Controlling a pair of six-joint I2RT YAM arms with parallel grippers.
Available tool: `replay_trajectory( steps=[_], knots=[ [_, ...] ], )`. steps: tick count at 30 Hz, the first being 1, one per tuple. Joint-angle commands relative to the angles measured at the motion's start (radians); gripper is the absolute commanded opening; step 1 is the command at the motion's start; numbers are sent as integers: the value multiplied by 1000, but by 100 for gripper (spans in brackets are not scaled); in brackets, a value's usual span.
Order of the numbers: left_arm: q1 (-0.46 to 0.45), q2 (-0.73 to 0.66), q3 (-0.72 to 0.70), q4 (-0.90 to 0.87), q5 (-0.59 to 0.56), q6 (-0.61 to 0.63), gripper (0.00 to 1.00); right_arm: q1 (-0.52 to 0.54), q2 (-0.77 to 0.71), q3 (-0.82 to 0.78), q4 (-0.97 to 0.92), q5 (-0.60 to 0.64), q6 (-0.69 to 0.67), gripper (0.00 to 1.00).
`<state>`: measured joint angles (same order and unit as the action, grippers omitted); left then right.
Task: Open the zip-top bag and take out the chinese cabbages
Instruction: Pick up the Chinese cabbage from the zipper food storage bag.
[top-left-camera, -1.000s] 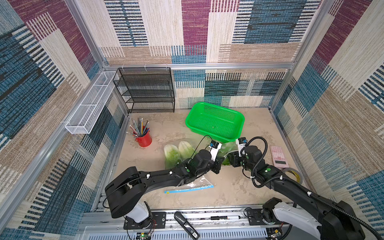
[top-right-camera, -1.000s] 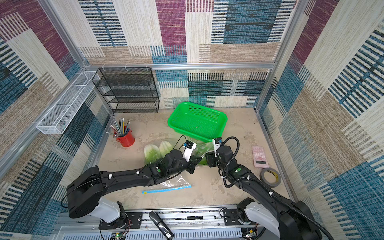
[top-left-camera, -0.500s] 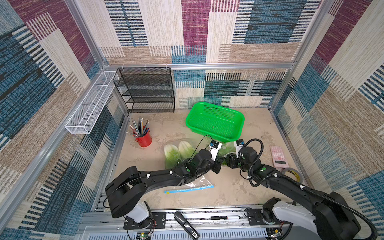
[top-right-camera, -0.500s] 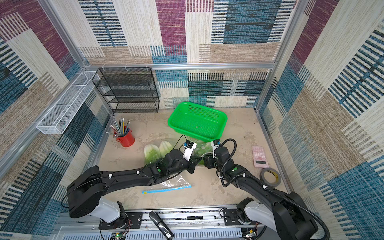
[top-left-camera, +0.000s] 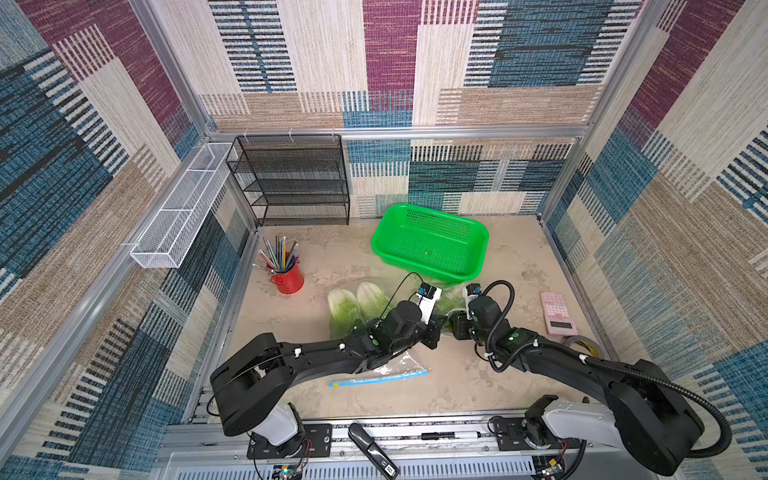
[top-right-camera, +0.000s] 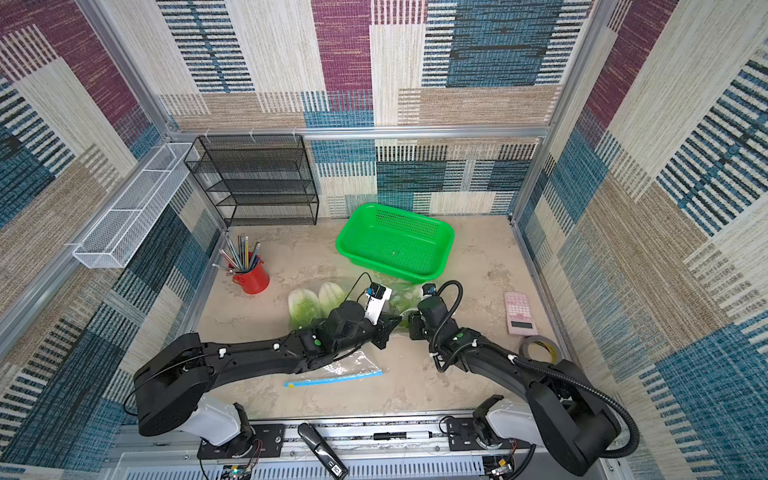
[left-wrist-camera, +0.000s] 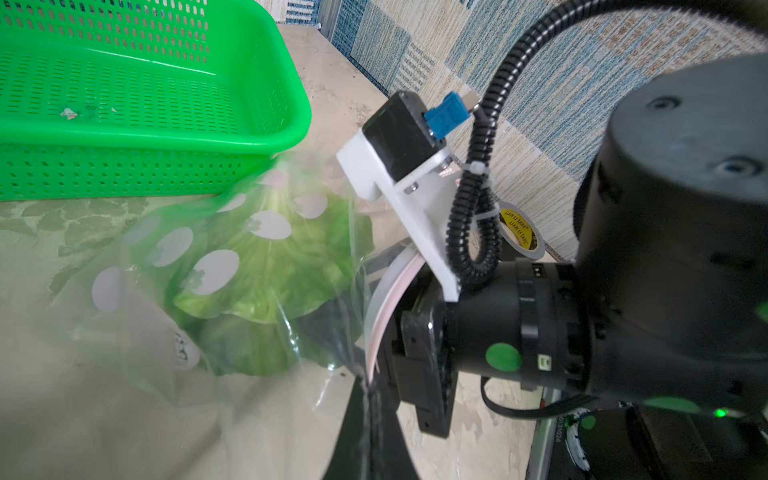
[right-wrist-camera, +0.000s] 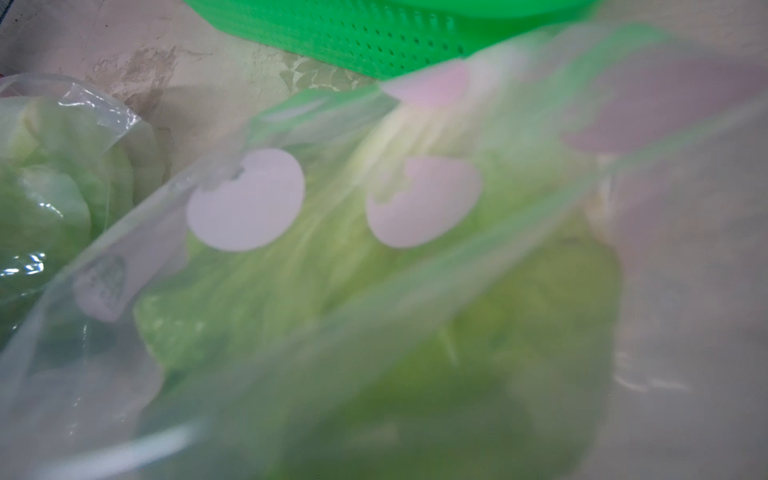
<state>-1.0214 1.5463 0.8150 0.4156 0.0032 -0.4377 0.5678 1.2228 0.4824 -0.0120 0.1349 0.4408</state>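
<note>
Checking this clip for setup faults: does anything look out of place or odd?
Mildly: a second, flat clear bag with a blue zip strip lies near the front under the left arm, apart from the dotted bag holding a cabbage. Small scraps sit in the green basket.

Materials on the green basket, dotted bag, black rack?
Basket: glossy moulded plastic, judging by slotted walls and sheen. Bag: thin clear plastic film, creased, cabbage visible through it. Rack: black mesh on a wire frame, probably coated metal.
</note>
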Motion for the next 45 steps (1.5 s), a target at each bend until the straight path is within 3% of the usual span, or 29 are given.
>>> replay_trajectory(
  steps=[1,9,13,21,26,28,32,34,38,41,42,43,45],
  knots=[
    [0,-10,-18,19,-4,3,0,-3,-8,5,91,52,19,36],
    [-3,-28,-42,-11,-50,27,0,-40,-91,-7,110,9,-46,10],
    [-10,-17,-29,-12,-51,37,0,-56,-131,-14,69,-31,-88,2],
    [-16,-32,-6,-11,-51,34,0,-83,-196,-49,41,-72,-100,0],
    [-16,-70,-4,-23,-64,54,15,-84,-163,-62,64,-74,-109,0],
    [-16,-70,2,-46,-73,63,14,-85,-149,-56,65,-69,-111,0],
    [-16,-47,30,-89,-97,71,1,-84,-154,-56,76,-63,-117,0],
    [-16,-36,43,-90,-84,71,0,-85,-168,-65,79,-55,-113,0],
    [-33,-33,85,-135,-51,120,22,-85,-158,-54,64,-51,-110,0],
    [-39,-41,98,-214,-116,145,39,-85,-172,-54,67,-46,-113,0],
    [-30,-49,84,-225,-157,132,50,-85,-187,-60,78,-48,-119,0],
    [-8,-58,65,-219,-143,122,57,-85,-202,-72,93,-54,-124,0],
    [70,-60,49,-226,-41,85,63,-87,-234,-91,117,-65,-133,0]
  ],
)
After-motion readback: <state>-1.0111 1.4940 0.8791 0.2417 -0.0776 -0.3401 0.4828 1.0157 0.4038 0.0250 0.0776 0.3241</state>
